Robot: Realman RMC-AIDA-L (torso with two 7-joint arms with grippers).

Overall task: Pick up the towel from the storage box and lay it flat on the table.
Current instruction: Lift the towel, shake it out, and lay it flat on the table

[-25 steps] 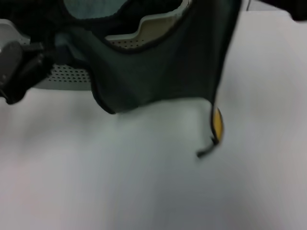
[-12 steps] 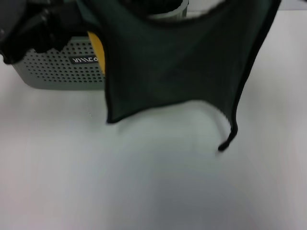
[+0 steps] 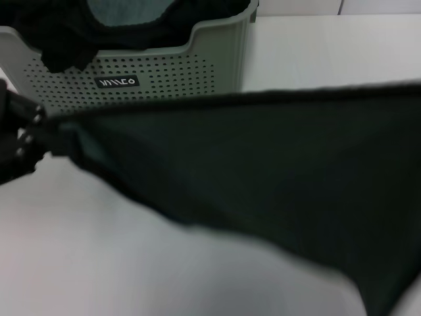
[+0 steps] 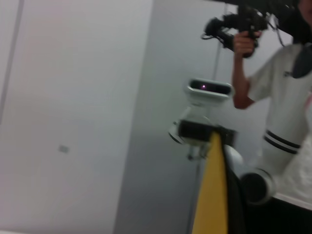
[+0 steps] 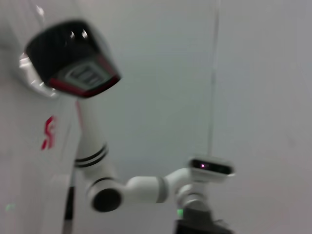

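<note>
Towel (image 3: pixel 276 171): stretched across the middle of the head view, dark grey-green face toward the camera, raised above the table (image 3: pixel 99 263); a yellow strip of it shows at the lower middle of the left wrist view.
Left gripper (image 3: pixel 20 141): at the left edge, clamped on the towel's left corner.
Right gripper: out of the head view; its fingers cannot be made out.
Storage box (image 3: pixel 164 72): upper left, behind the towel, dark cloth (image 3: pixel 79 33) inside.
</note>
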